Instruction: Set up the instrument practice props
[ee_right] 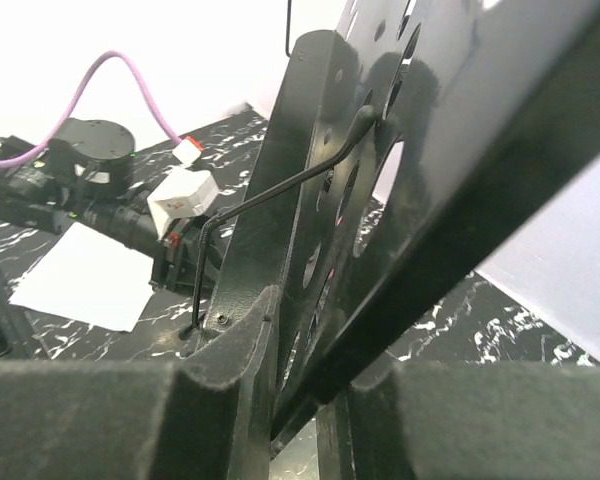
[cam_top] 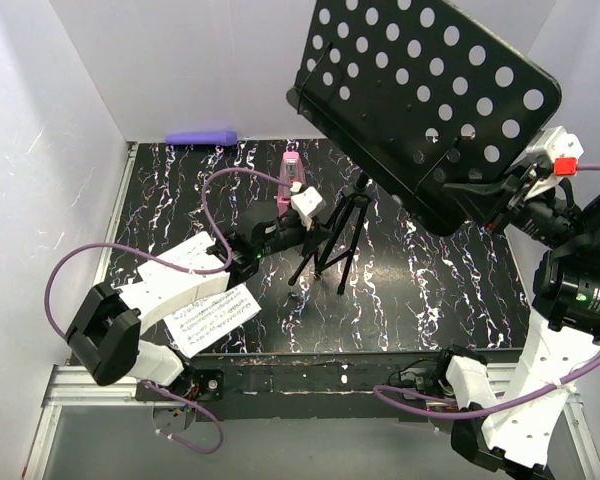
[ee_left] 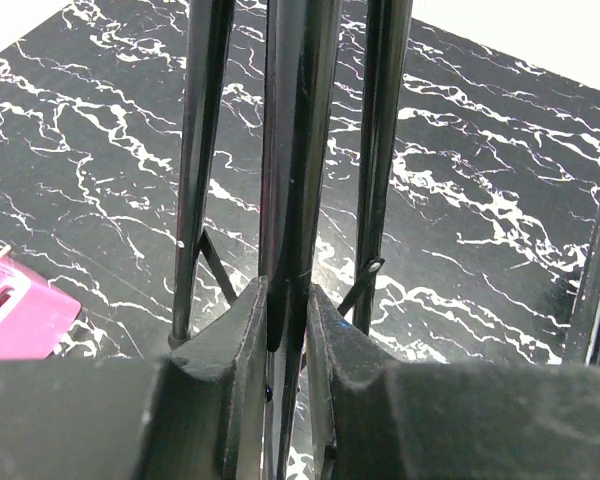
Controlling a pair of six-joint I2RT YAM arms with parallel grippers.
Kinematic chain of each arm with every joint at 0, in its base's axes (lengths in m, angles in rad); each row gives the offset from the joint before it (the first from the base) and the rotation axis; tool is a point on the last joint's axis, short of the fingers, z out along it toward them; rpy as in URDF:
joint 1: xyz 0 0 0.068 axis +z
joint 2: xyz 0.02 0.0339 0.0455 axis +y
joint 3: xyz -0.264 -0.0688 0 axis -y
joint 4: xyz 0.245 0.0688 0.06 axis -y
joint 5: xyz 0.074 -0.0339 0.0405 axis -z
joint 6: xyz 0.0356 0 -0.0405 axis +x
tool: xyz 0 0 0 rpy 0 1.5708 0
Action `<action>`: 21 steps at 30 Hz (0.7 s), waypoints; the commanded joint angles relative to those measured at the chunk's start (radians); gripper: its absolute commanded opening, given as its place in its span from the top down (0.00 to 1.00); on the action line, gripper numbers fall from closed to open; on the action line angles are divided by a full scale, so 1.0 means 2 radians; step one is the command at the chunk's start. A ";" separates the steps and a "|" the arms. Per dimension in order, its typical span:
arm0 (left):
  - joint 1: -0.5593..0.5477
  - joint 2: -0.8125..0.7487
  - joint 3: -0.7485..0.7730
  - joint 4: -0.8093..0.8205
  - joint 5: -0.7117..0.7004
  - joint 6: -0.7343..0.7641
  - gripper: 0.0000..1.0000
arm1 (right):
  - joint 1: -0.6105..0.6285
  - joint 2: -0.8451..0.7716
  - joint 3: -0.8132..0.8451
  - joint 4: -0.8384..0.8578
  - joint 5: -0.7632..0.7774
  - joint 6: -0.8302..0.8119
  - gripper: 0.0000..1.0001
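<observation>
Music stand (cam_top: 420, 100): perforated panel raised and tilted at the upper right of the top view. Its tripod legs (cam_top: 330, 250) are spread near the middle of the marbled black desk (cam_top: 430, 280).

Left fingers (ee_left: 260, 335): nearly closed, clamped on one of the stand's tripod legs low down.

Right fingers (ee_right: 265, 360): narrowly parted, gripping the panel's lower edge. A thin wire retainer runs along the panel beside the grip.

Sheets: two printed pages, one (cam_top: 212, 318) near the desk's front left, the other (cam_top: 180, 262) just behind it. Both lie flat and are partly covered by the left arm.

Metronome (cam_top: 291, 172): pink, upright, beyond the left wrist toward the back of the desk.

Purple cylinder (cam_top: 202, 137): lying along the back wall, well apart from the rest.
</observation>
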 commanded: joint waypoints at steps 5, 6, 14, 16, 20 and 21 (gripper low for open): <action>-0.004 -0.103 -0.059 0.030 -0.066 0.001 1.00 | 0.030 -0.050 -0.035 0.136 -0.112 0.045 0.99; -0.004 -0.110 -0.063 0.025 -0.066 -0.001 1.00 | 0.033 -0.052 -0.045 0.151 -0.112 0.065 0.99; -0.005 -0.136 -0.078 -0.016 -0.062 -0.032 1.00 | 0.093 -0.051 -0.061 0.166 -0.090 0.126 0.99; -0.006 -0.138 -0.080 -0.022 -0.062 -0.039 1.00 | 0.111 -0.048 -0.060 0.158 -0.081 0.127 0.99; -0.006 -0.146 -0.086 -0.030 -0.067 -0.051 1.00 | 0.134 -0.043 -0.063 0.148 -0.077 0.134 0.88; -0.006 -0.148 -0.089 -0.030 -0.069 -0.053 1.00 | 0.136 -0.042 -0.065 0.146 -0.076 0.136 0.85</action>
